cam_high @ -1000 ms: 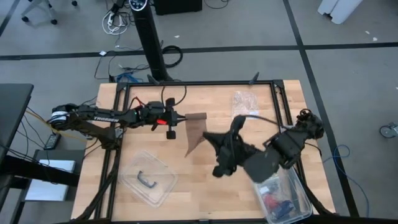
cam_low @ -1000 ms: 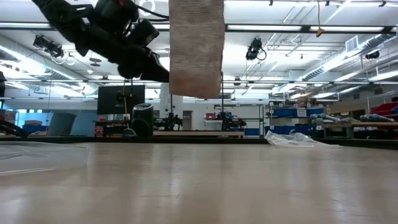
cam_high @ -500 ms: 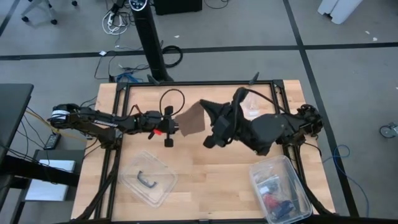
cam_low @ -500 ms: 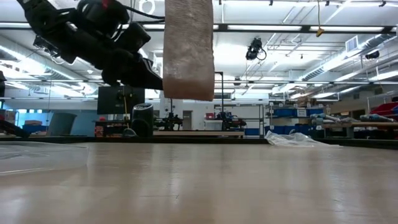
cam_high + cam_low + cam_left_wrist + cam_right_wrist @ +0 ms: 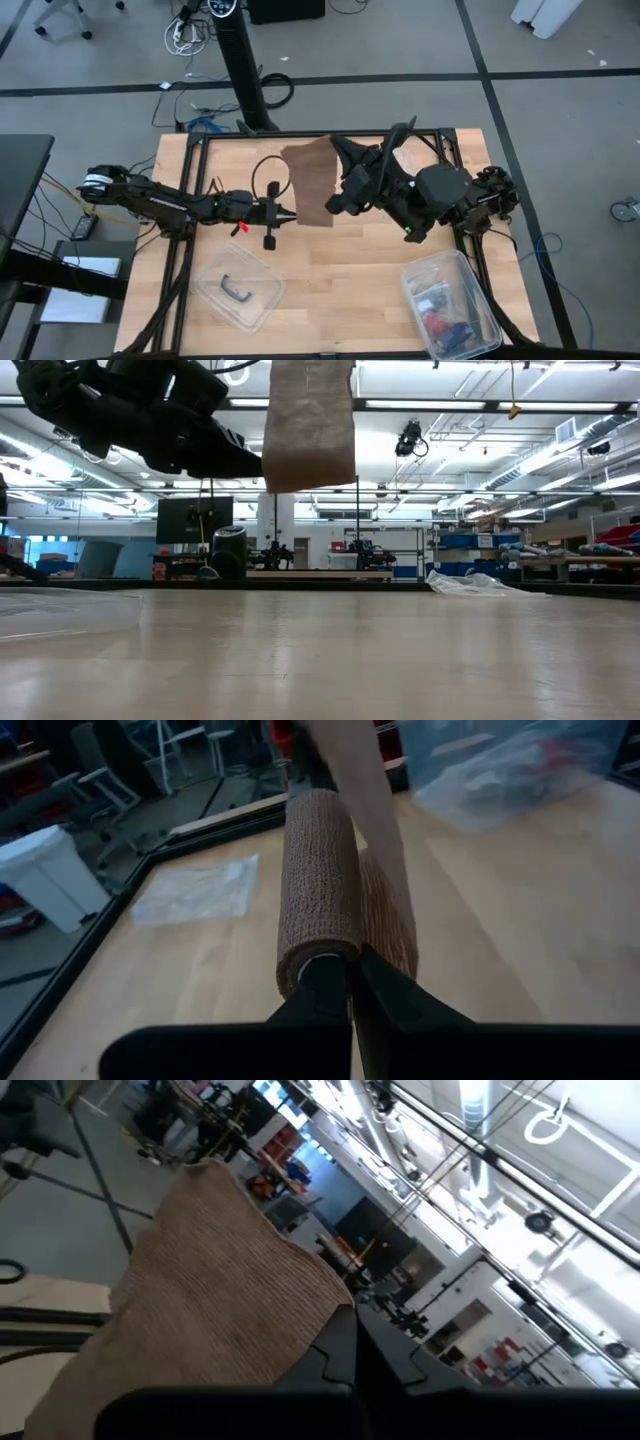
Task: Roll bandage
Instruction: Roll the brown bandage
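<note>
Your bandage point(image 5: 311, 183) is a brown ribbed fabric strip hanging in the air above the tabletop point(image 5: 330, 280), upper centre of the high view. One end is wound into a roll, pinched in the closed left gripper point(image 5: 350, 982); the other end is clamped in the closed right gripper point(image 5: 334, 205). In the low view its top runs off the frame, and only the left gripper's tips show, at its lower left edge.

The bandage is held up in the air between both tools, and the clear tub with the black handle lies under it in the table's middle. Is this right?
Not quite. The bandage is held up by the left tool and the right tool, but the high view shows the clear tub near the table's front left edge, not under it.
</note>
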Available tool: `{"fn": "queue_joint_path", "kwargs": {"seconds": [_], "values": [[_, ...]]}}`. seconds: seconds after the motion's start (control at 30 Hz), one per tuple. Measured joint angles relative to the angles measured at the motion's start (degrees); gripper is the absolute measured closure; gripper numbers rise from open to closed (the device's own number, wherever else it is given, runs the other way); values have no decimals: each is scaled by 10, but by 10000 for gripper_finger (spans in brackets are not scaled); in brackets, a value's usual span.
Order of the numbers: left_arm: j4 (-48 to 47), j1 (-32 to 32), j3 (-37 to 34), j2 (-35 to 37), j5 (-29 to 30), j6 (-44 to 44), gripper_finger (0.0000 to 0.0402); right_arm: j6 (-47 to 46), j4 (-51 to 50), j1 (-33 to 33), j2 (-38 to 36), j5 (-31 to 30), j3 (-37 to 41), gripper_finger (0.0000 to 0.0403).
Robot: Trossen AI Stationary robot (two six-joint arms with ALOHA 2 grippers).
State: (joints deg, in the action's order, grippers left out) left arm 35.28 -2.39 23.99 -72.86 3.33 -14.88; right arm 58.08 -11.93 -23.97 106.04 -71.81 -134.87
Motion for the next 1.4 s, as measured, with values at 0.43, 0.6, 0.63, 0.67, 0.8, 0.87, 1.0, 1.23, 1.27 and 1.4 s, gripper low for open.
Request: {"fn": "queue_joint_path", "kwargs": {"seconds": [0.43,0.6,0.63,0.67,0.8,0.87,1.0,1.23,1.27,1.4], "values": [[1,-71,0,0,33,0,401,106,100,35,-3,-6,0,403],[2,-92,1,0,36,3,401,140,139,38,-17,2,0,403],[2,-96,1,0,36,3,401,140,139,40,-21,5,0,403],[4,-100,1,0,36,4,401,140,139,41,-25,9,0,403],[9,-116,1,0,36,4,401,140,138,52,-31,27,0,403],[9,-124,1,0,36,6,401,140,137,61,-31,31,0,403],[11,-144,3,0,36,14,401,136,132,84,-31,47,0,403],[10,-189,9,0,36,28,401,89,115,134,-31,92,0,403],[10,-194,13,0,36,29,401,75,104,142,-31,99,0,403],[-4,-215,41,-10,36,29,401,-8,32,176,-31,124,0,403]]}}
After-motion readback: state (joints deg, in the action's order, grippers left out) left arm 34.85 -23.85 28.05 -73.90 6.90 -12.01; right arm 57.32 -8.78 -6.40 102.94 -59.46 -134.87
